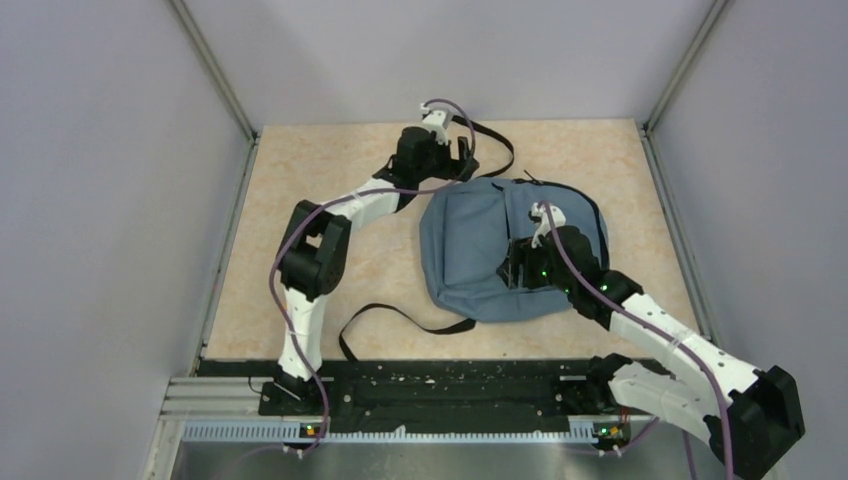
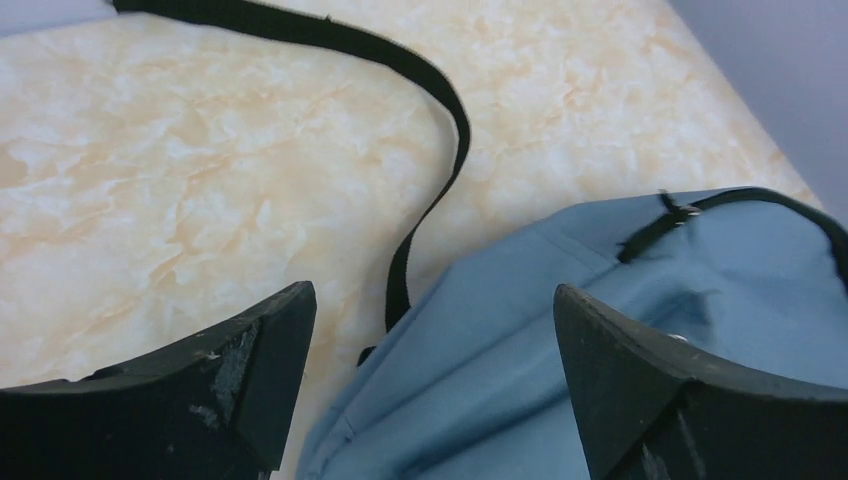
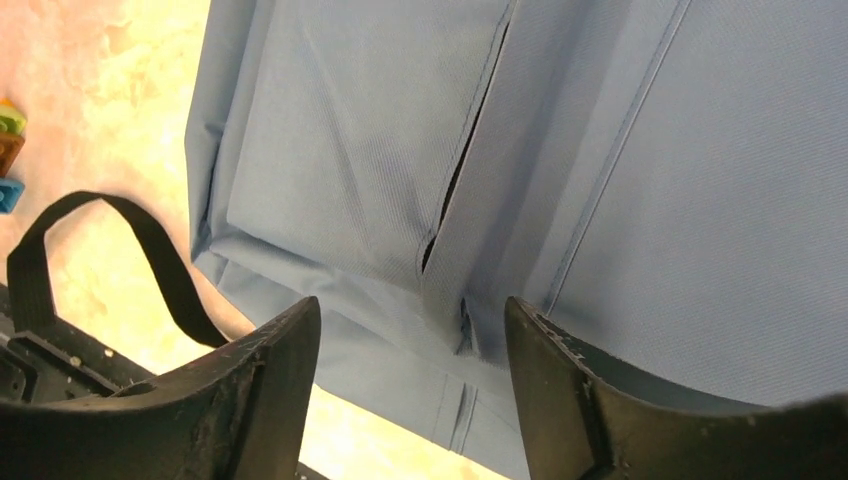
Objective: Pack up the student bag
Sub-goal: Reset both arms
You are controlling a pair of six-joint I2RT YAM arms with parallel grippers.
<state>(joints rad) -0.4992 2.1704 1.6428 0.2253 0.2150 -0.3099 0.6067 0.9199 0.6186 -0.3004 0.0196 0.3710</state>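
Bag (image 1: 470,250): we see the blue bag lying flat at centre frame in the top view, straps (image 1: 400,318) trailing toward lower left and upper centre.
Front pocket (image 3: 455,190): slit parted slightly (contents hidden); its zip pull is too small to tell.
Left gripper (image 2: 430,375): fingers spread wide, holding nothing, at the bag's upper-left corner.
Right gripper (image 3: 410,365): fingers spread wide, empty, hovering over the pocket seam.
Stage: we judge the bag is still awaiting items.
Technique: we judge thin cloth bunches easily; pinch at the seam, steady the far corner.
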